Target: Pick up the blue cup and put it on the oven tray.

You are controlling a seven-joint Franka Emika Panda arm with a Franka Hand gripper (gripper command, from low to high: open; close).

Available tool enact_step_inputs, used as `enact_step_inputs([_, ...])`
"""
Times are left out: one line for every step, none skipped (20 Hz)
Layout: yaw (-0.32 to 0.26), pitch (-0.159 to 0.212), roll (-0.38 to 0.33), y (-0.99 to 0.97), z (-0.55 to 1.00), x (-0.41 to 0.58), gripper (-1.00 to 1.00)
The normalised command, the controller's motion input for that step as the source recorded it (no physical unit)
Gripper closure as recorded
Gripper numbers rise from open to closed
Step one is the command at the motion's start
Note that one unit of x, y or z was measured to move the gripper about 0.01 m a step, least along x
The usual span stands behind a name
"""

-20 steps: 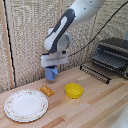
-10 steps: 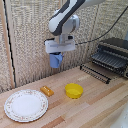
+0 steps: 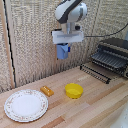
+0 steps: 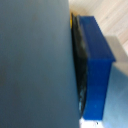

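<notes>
Hanging in mid-air over the wooden table (image 3: 95, 107), one blue cup (image 3: 62, 51) is clamped in the gripper (image 3: 63, 46) of the single white arm (image 3: 71, 12), well above the tabletop and touching nothing else. Cup sits just under the wrist block, in front of the woven wall panel (image 3: 35, 45). One oven tray (image 3: 99, 71), dark wire bars, sticks out from one black-and-silver toaster oven (image 3: 114, 54) at the exterior view's right; nothing rests on the tray, and the cup is well apart from it, up and toward the exterior view's left. On the table: one yellow bowl (image 3: 74, 90) near the middle, one small orange block (image 3: 47, 90) just beside one round white patterned plate (image 3: 26, 105) at the exterior view's left. Bowl and block are apart, not touching. Wrist view is mostly blocked: one big grey blurred surface (image 4: 32, 60) pressed against a blue slab (image 4: 97, 70), with a strip of pale wood visible past it; handle of the cup cannot be made out in either view.
</notes>
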Motion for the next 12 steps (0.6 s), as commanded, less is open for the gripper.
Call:
enact_step_inputs([-0.172,0.035,-0.033,-0.63,0.64,0.280,1.00])
enact_step_inputs([-0.169,0.016,-0.019,-0.66,0.62,0.257,1.00])
enact_step_inputs([-0.164,0.005,-0.019,-0.68,0.61,0.251,1.00])
enact_step_inputs([-0.159,0.000,-0.015,-0.70,0.58,0.240,1.00])
enact_step_inputs([-0.147,0.000,-0.015,-0.73,0.55,0.237,1.00])
enact_step_inputs([-0.139,0.000,-0.023,-0.75,0.55,0.246,1.00])
enact_step_inputs([-0.136,0.000,-0.024,-0.75,0.55,0.246,1.00])
enact_step_inputs([-0.128,0.000,-0.020,-0.78,0.51,0.200,1.00])
enact_step_inputs([-0.115,0.000,-0.017,-0.83,0.49,0.166,1.00])
enact_step_inputs([-0.109,0.000,-0.014,-0.85,0.45,0.106,1.00])
enact_step_inputs([-0.102,0.000,-0.013,-0.87,0.41,0.051,1.00])
enact_step_inputs([-0.101,0.000,-0.012,-0.87,0.35,0.000,1.00])
